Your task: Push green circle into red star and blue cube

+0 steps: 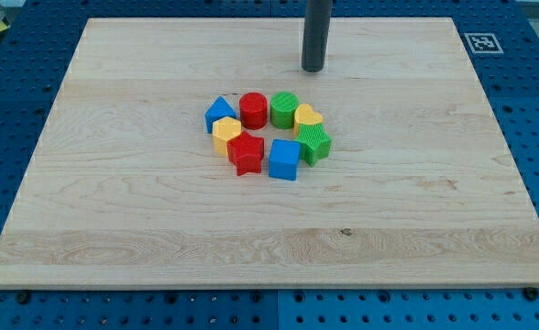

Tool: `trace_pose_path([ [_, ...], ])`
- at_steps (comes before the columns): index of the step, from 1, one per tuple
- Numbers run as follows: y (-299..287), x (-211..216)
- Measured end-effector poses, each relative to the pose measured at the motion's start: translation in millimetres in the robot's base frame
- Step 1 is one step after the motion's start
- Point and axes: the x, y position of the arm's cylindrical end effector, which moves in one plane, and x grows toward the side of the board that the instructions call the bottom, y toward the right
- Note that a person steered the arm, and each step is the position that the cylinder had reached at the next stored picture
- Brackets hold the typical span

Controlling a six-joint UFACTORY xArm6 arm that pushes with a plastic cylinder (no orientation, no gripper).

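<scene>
Gripper: none on this rig, just rod, so no grasp state; my tip (313,69) sits above-right of cluster, apart from all blocks. Green circle (283,109) is top of ring, touching red cylinder (254,109) and yellow heart (307,116). Red star (246,153) and blue cube (284,159) lie below it on desk (114,211). Risk: off-centre push drags neighbours along, scatters ring.

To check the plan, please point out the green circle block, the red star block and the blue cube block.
green circle block (283,108), camera view, on its ribbed top face
red star block (247,152), camera view, on its top centre
blue cube block (284,159), camera view, on its top face
</scene>
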Motion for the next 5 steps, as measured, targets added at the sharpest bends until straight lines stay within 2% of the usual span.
trace_pose_path([
  [5, -10, 55],
])
